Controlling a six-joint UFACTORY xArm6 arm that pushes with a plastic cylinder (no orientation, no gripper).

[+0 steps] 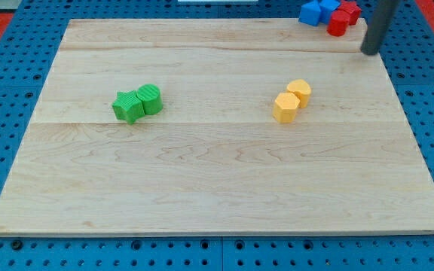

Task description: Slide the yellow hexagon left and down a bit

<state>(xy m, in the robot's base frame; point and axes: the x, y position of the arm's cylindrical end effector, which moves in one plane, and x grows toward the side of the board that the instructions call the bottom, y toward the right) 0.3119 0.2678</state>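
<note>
Two yellow blocks sit touching right of the board's middle. The lower-left one (pixel 285 107) looks like the yellow hexagon. The upper-right one (pixel 300 92) is a rounder yellow block. My tip (pixel 369 52) is at the view's top right, on the board near its right edge. It is well apart from the yellow blocks, up and to their right.
A green star-like block (pixel 128 106) and a green round block (pixel 150 98) touch at the board's left. Blue blocks (pixel 319 11) and red blocks (pixel 343 17) are clustered at the top right corner, just left of the rod. The wooden board (pixel 217 188) lies on a blue pegboard.
</note>
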